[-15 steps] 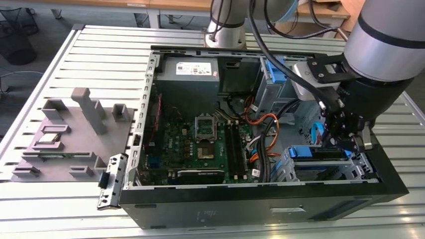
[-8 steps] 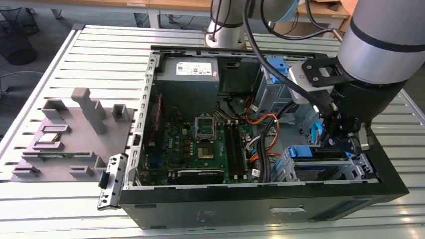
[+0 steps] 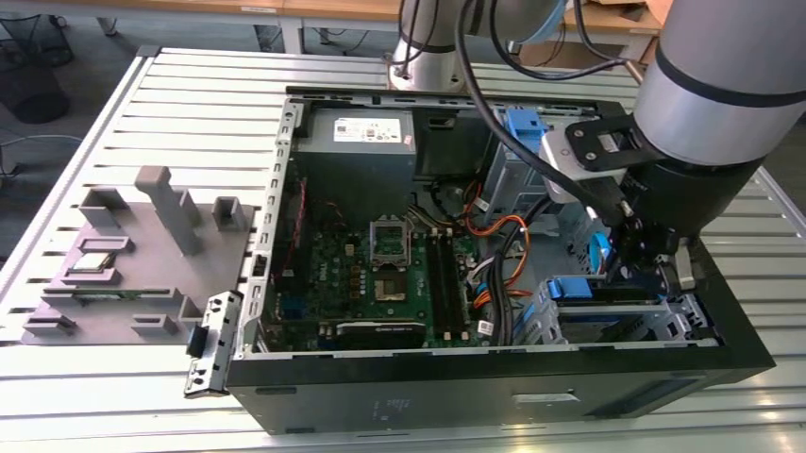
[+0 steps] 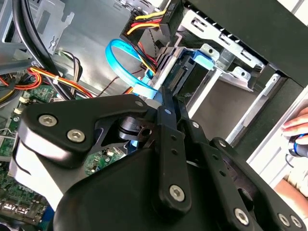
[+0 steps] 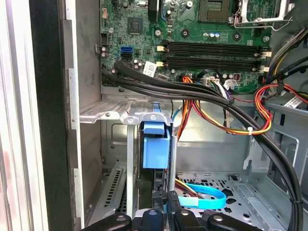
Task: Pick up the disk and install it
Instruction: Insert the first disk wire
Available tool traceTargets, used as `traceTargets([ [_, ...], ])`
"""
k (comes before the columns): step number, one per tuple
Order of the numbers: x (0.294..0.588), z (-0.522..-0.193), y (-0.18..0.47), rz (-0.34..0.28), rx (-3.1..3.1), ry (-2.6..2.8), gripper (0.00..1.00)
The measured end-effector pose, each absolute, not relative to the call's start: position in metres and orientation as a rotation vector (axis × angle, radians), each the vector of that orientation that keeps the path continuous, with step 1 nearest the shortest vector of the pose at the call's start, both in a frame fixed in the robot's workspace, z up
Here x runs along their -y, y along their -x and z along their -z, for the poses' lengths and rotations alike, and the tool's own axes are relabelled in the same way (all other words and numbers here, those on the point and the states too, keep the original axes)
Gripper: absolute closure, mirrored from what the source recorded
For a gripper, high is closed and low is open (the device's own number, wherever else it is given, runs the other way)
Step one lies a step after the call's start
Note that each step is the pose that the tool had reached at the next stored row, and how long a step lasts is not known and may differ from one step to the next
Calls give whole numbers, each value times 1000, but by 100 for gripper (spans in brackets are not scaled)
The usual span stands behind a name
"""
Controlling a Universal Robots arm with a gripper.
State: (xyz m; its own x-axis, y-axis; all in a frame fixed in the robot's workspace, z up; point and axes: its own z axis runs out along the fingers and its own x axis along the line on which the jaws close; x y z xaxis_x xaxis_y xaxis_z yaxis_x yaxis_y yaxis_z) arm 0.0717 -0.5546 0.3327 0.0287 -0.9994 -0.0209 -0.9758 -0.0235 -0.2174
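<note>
While hanging low inside the open computer case (image 3: 504,377) on the table (image 3: 189,94), sits over the drive cage (image 5: 120,113) at the exterior view's right. Shows the hand (image 5: 166,208) clenched, fingertips drawn almost together, most likely something pinched between them. Finds the disk (image 5: 156,149) upright in that cage, blue carrier end between the metal rails, just beside the fingertips. Cannot tell whether touching. Has a light-blue flat cable (image 5: 199,201) lying on the case floor close by.
</note>
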Motion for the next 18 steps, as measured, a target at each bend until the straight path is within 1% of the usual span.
traceTargets([
  [18, 556, -331, -72, 205, -2067, 2122, 84],
])
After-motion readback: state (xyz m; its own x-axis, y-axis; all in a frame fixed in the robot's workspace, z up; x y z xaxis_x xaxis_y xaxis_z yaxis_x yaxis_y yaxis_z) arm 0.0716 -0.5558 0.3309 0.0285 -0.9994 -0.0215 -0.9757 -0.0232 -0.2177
